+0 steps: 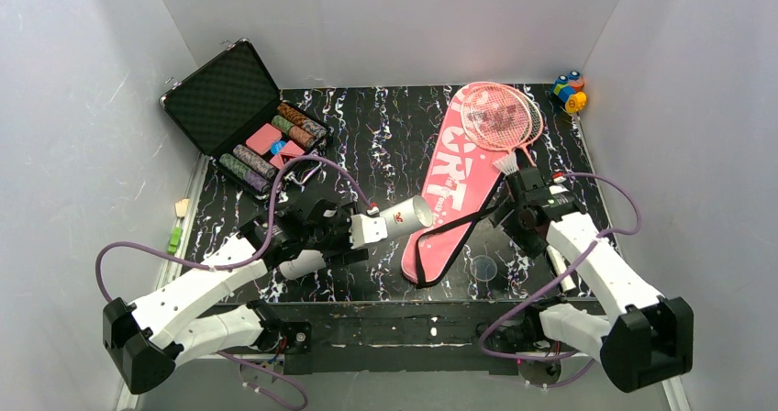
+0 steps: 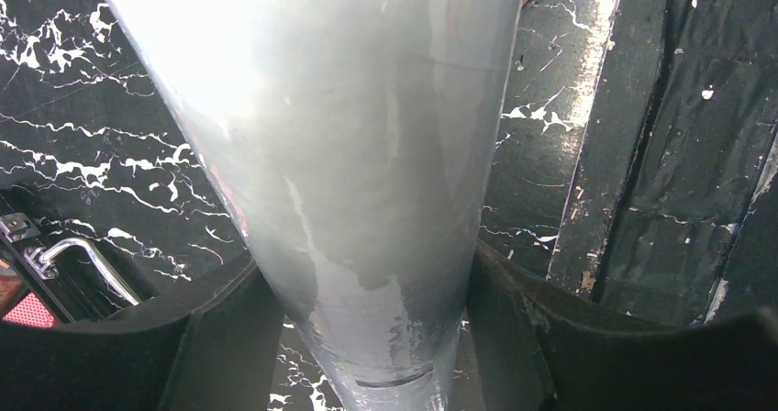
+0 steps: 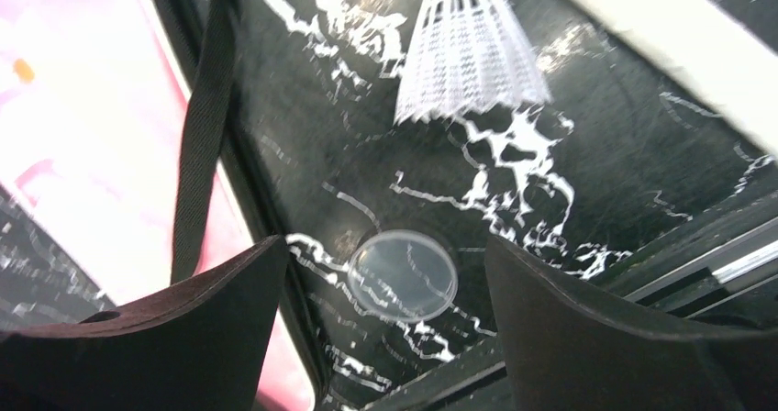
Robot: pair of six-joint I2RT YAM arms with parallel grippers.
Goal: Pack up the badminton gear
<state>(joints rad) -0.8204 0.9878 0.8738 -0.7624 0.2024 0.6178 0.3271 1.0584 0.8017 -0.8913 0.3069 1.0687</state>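
Now the left hand [image 1: 370, 230] grips the white tube [image 1: 408, 216]; right hand [image 3: 383, 273] gapes.

3 plain panels boxed the table in: back wall [image 1: 385, 26], left wall [image 1: 73, 108], right wall [image 1: 697, 108]. All were pale grey-white and matte. Faint scratches showed on the left wall. The panels met in vertical seams at both rear corners. The tabletop [image 1: 385, 127] was black with white marble-like veining and had a slight sheen. A plain black strip [image 1: 413, 324] ran along its near edge, scuffed and flecked pale where the left wrist view caught it. A thin white rim [image 1: 194, 200] edged the table's left side. Light was even and diffuse, shadows soft.
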